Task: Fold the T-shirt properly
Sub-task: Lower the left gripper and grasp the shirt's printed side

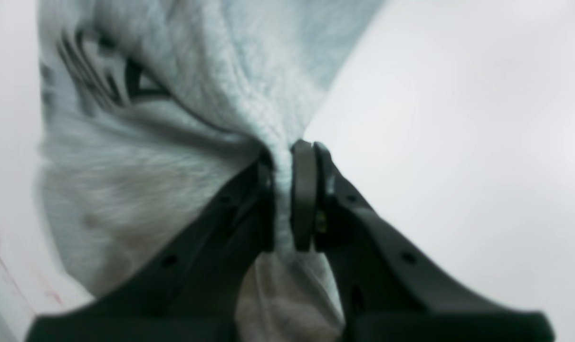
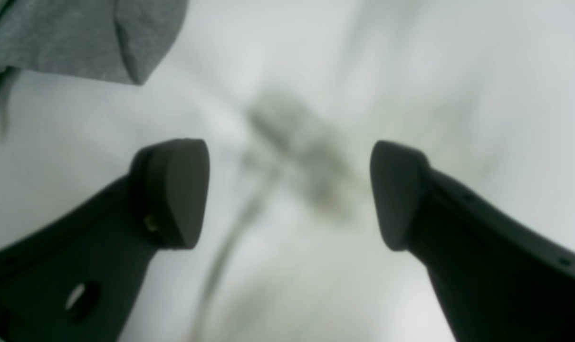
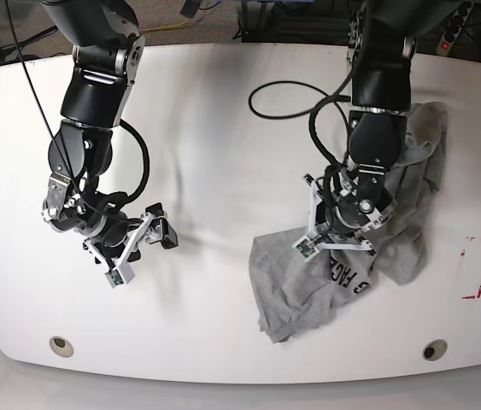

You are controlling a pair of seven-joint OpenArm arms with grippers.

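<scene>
I am looking at the T-shirt [image 3: 343, 273] lying crumpled on the white counter [image 3: 214, 102], toward the left arm's side. It is heather-grey jersey, bunched in loose folds, with black printed letters [image 3: 349, 279] showing on the part nearest the front edge; another part is trailing up behind the left arm. My left claw [image 1: 283, 194] is pinching a ridge of the grey cloth tight between its dark pads, with the cloth fanning out above and below. My right claw [image 2: 287, 194] is standing wide with nothing in it, hovering over bare counter well apart from the shirt, only a grey corner showing at the edge of its camera. Black cables [image 3: 296, 94] are looping across the counter beside the left arm, and a red marking [image 3: 477, 267] is sitting near the counter's edge.
</scene>
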